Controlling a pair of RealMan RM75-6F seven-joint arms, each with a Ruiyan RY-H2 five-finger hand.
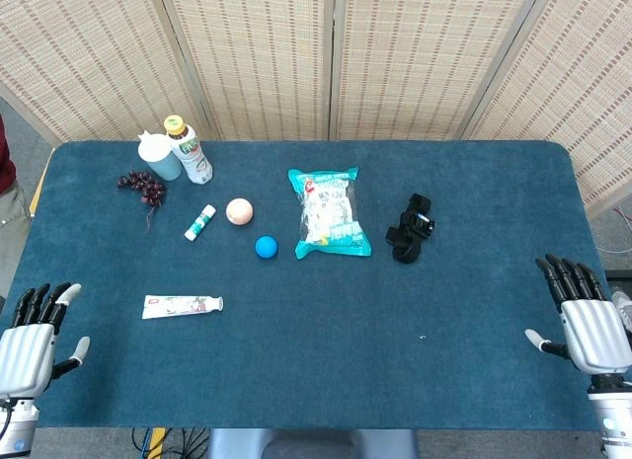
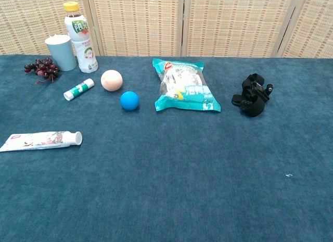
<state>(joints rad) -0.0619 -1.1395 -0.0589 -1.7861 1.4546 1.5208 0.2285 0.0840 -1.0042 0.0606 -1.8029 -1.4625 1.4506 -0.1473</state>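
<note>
— Where are the hands?

— Both empty, fingers spread: the left hand [image 1: 30, 343] at the table's [image 1: 395, 380] near-left corner, the right hand [image 1: 589, 321] at its near-right edge.

— What's nearest?

— The toothpaste tube [image 1: 182, 306] lies flat near the left hand; the black strap [image 1: 410, 228] is well apart from the right hand.

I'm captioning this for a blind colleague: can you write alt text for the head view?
Both robot hands, left hand and right hand, rest open at the near corners of a blue table. Farther back lie a toothpaste tube, blue ball, peach-coloured ball, snack bag and black strap.
</note>
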